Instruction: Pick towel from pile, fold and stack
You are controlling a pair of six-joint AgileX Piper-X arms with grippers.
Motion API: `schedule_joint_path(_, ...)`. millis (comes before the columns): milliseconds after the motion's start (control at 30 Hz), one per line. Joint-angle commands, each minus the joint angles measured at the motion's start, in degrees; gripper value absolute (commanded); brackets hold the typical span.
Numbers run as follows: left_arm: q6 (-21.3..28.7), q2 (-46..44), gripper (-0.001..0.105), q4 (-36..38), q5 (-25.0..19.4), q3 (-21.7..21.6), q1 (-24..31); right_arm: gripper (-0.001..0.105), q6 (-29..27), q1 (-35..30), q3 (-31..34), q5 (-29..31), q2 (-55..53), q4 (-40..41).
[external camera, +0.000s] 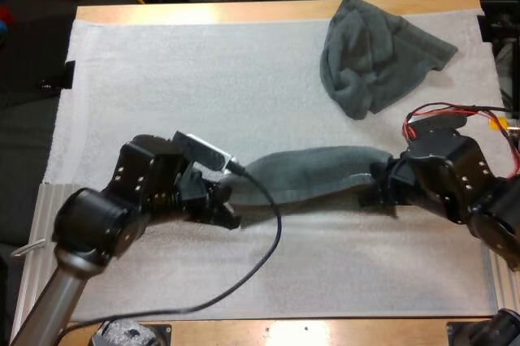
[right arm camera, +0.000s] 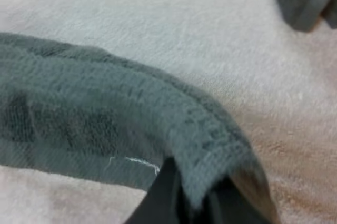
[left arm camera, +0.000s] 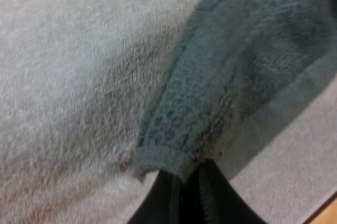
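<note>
- My left gripper [external camera: 221,200] is clenched on the towel's [external camera: 313,175] left end. In the left wrist view its fingers [left arm camera: 158,205] pinch a hemmed corner from both sides.
- My right gripper [external camera: 380,188] grasps the opposite end, biting a doubled-over edge.
- The towel hangs between them as a long, slack band across the middle of the mat [external camera: 203,78]. I cannot tell whether its belly touches the mat.
- The pile [external camera: 374,54], one crumpled towel, lies at the mat's far right, well apart from the band.
- I judge this to be the fold itself: the towel is picked and stretched but not yet laid flat, and nothing is stacked.
- To do it well, I would hold both ends level and draw them apart just enough to take out the sag, without tugging.
- Both arms should then move together, so the long edges meet squarely and do not twist.
- My left bite looks shallow, right at the corner. A jerk could pull it free, so I would go slowly.
- I would let go only once the cloth lies flat, and steer clear of the pile.
</note>
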Motion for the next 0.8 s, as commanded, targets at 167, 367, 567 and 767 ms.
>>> schedule_joint_path(167, -1.6, -4.2, 0.0, 4.6, -1.3, -0.4, -3.2, 0.0, 4.0, 6.3, -3.3, -1.3, -0.5, 6.5)
schedule_joint_path(367, -4.3, -6.4, 0.0, 10.2, -7.3, -0.4, -9.9, 0.0, 8.2, 12.3, -3.7, -1.3, -1.2, 11.4)
schedule_joint_path(567, -7.6, -8.8, 0.0, 13.6, -10.9, -0.4, -14.3, 0.0, 14.1, 18.0, -3.7, -0.1, -4.1, 12.8)
schedule_joint_path(767, -7.9, -8.8, 0.0, 17.8, -12.1, -0.2, -14.8, 0.0, 16.4, 19.7, -3.6, -4.4, -4.3, 13.6)
